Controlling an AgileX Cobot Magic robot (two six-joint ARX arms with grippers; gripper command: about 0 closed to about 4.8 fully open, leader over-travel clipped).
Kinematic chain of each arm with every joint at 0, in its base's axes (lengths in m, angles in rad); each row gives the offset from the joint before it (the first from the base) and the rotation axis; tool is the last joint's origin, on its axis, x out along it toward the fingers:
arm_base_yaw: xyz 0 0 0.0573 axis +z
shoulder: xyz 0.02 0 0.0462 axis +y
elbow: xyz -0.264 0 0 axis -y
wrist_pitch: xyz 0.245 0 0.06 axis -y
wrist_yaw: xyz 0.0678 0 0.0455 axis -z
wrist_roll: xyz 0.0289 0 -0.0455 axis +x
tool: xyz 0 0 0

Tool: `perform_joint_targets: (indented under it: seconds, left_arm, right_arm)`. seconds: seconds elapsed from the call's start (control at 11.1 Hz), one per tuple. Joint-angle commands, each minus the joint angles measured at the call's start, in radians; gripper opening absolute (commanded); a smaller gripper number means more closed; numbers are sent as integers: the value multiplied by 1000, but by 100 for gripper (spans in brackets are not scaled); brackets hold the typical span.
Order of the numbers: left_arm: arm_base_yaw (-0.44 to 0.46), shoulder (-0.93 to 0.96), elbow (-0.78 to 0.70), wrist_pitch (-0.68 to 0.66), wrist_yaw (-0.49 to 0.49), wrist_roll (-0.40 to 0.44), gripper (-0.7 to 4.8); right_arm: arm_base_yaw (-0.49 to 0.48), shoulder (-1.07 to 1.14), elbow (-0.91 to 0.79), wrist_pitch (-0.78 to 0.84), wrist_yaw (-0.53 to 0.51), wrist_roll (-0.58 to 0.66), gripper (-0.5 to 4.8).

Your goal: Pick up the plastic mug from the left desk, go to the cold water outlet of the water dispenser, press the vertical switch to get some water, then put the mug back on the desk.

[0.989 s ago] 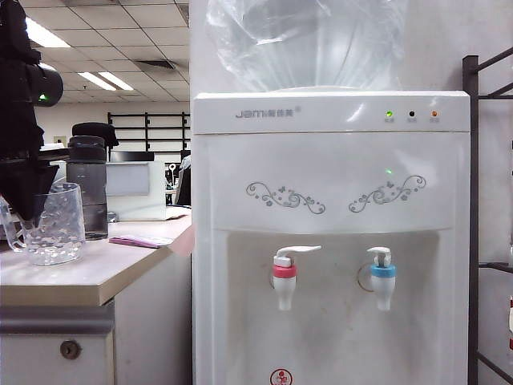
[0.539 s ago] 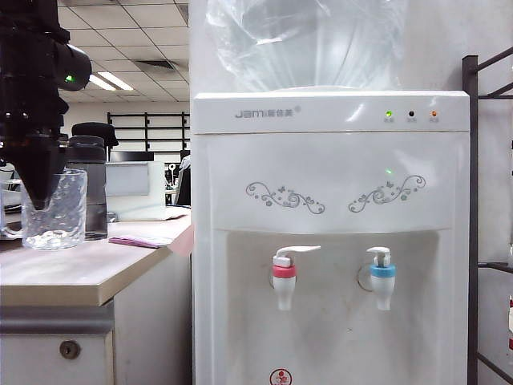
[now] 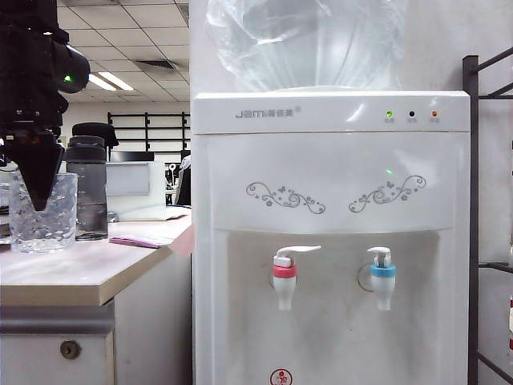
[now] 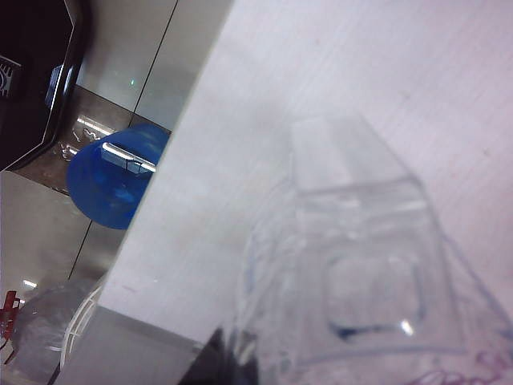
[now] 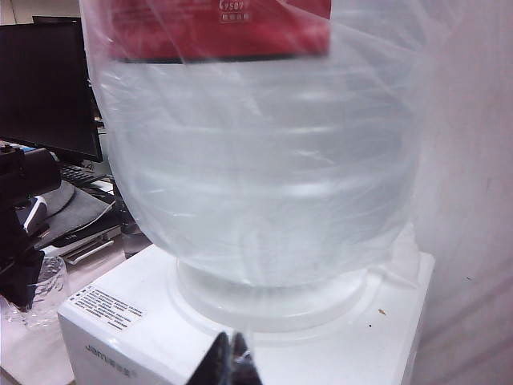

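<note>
Left arm: black, at far left of exterior view, descending from above, wrist vertical, small green lamp lit on wrist housing. Left gripper (image 3: 35, 200): pointing straight down, jaws tapering to a dark wedge, pressed together; tip dipped inside the plastic mug (image 3: 42, 212) at its rim; whether the wall is pinched, not discernible. Own wrist view: fingers not clearly discernible, only a dark patch at the frame edge.

Right arm: not seen in exterior view. Right gripper (image 5: 230, 361): only dark fingertips visible in own wrist view, tips meeting, nothing between them, held high and level.
</note>
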Motion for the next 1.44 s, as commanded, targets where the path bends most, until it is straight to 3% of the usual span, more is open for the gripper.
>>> perform_joint_targets:
  seconds: [0.09,0.81,0.99,1.17,1.26,1.44]
  left_arm:
    - [-2,-5,4,2,-19,35,-5]
    - [-8,50,-1,51,-5,59,-5]
    - [-9,53,-2,56,-6,58,79]
    - [-9,53,-2,55,-5,58,95]
    - [-9,53,-2,48,2,59,212]
    - [-9,52,0,8,43,74,252]
  right_arm:
    - [1,-1,4,13,-1,0,-5]
    - [1,-1,4,13,-1,0,-5]
    - [1,-1,4,13,-1,0,-5]
    - [1,-1,4,13,-1,0,-5]
    - [1,-1,4,13,-1,0,-5]
    - [1,-1,4,13,-1,0,-5]
